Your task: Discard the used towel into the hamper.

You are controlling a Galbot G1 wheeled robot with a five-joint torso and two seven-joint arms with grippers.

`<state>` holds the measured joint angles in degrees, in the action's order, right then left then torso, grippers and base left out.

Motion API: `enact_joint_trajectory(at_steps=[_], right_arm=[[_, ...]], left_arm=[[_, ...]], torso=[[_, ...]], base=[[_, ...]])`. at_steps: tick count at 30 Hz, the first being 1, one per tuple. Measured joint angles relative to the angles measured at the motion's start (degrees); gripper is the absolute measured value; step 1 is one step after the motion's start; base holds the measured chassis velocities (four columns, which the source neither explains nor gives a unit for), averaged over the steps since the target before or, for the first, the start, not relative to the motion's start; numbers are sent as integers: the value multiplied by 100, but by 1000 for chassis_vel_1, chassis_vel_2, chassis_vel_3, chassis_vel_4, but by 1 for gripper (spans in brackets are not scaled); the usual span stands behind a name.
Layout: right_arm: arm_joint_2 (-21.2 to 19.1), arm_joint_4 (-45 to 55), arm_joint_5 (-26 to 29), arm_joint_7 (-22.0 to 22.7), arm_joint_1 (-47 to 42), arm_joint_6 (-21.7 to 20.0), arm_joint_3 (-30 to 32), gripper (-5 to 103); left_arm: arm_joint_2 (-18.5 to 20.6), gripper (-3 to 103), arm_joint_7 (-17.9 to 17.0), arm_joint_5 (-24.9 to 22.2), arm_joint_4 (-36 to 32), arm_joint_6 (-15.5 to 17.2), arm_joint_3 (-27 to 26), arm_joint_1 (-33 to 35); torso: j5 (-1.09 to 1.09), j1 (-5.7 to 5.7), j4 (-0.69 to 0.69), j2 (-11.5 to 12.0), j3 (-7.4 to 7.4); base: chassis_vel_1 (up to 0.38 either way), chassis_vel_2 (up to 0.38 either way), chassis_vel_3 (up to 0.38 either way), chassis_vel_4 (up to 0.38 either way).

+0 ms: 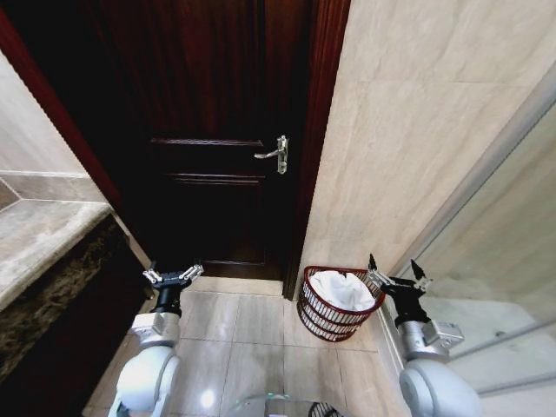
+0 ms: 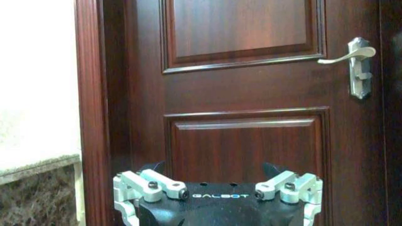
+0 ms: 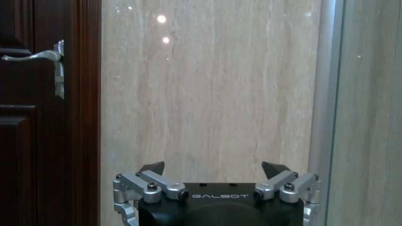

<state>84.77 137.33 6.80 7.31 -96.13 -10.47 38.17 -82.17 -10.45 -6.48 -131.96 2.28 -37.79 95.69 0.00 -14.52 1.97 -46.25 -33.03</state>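
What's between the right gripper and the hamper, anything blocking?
Nothing visible. The right gripper, open and empty, is just beside the hamper rim by the tiled wall. A white towel already lies inside.

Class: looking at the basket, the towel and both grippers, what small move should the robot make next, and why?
Probably none beyond pulling back: the white towel already lies inside the dark reddish-brown open-weave hamper. The right gripper beside its rim and the left gripper before the door are both open and empty.
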Motion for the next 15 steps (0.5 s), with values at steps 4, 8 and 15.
enact_joint_trajectory(at_steps=[4,8,15], right_arm=[[-3,-13,8,13,11,0,14,100],[1,-17,11,14,10,2,15,100],[4,-24,11,23,31,3,0,100]], left_arm=[[0,100,-1,3,0,-18,-8,17],[5,100,-1,5,0,-26,-14,21],[15,100,0,7,1,-52,-9,18]], torso=[[0,-46,0,-102,-56],[0,-85,0,-201,-116],[0,-164,0,-373,-209]], base=[[0,0,0,0],[0,0,0,0],[0,0,0,0]])
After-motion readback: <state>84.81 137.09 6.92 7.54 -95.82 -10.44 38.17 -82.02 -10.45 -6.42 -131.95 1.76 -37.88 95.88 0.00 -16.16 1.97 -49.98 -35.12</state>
